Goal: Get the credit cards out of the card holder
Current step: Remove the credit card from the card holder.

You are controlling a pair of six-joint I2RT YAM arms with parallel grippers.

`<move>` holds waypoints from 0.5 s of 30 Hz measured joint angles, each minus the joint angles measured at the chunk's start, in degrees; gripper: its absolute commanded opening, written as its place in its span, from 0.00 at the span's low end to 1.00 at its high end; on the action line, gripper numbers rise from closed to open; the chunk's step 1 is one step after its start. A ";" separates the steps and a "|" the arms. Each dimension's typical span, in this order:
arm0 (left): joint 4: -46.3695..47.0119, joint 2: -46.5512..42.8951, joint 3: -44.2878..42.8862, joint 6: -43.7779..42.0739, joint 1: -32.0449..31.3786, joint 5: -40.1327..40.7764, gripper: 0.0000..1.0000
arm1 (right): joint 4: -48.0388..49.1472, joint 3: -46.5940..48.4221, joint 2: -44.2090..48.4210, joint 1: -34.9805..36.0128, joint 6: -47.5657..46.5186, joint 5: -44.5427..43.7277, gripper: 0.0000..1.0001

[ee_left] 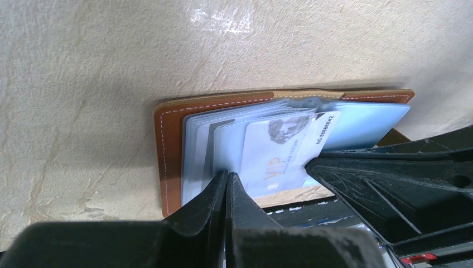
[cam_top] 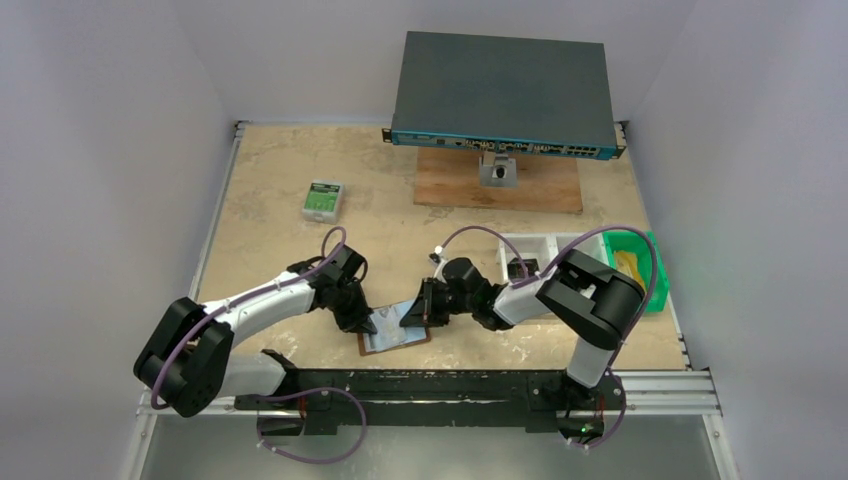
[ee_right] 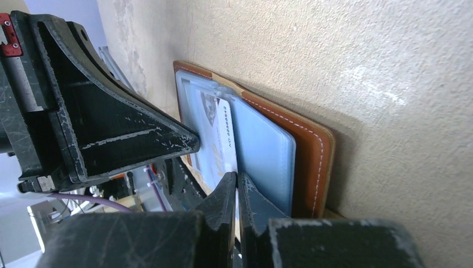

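Lying open near the table's [cam_top: 290, 250] front edge, the card holder [cam_top: 397, 332] sits between the left gripper [cam_top: 364, 324] and the right gripper [cam_top: 413, 316]. From the left wrist, the left jaws are pressed together against the edge of the clear sleeves [ee_left: 196, 145], and a white card [ee_left: 279, 151] sticks out of them. From the right wrist, the right jaws are closed, pinching that card's edge.

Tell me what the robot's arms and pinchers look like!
The left arm and right arm have white tubes between chunky black joints. Purple cables loop along both. The left gripper and right gripper are black, wedge-shaped and scratched.
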State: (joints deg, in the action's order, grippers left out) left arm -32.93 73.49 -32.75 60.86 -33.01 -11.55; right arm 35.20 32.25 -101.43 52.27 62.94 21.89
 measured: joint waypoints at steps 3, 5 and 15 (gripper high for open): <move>-0.04 -0.04 0.00 -0.07 0.00 0.02 0.00 | -0.76 -0.15 0.76 -0.22 -0.17 -0.37 0.00; -0.04 0.02 -0.04 -0.20 0.00 0.02 0.00 | -0.98 -0.15 0.85 -0.24 -0.17 -0.46 0.02; -0.55 0.98 -0.72 -0.44 0.00 -0.09 0.00 | 1.18 0.63 -0.74 -0.33 -0.92 1.14 0.25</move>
State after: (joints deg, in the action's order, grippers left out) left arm -33.47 74.48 -33.47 60.42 -33.01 -11.64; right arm 36.38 32.88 -102.17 51.94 62.02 23.03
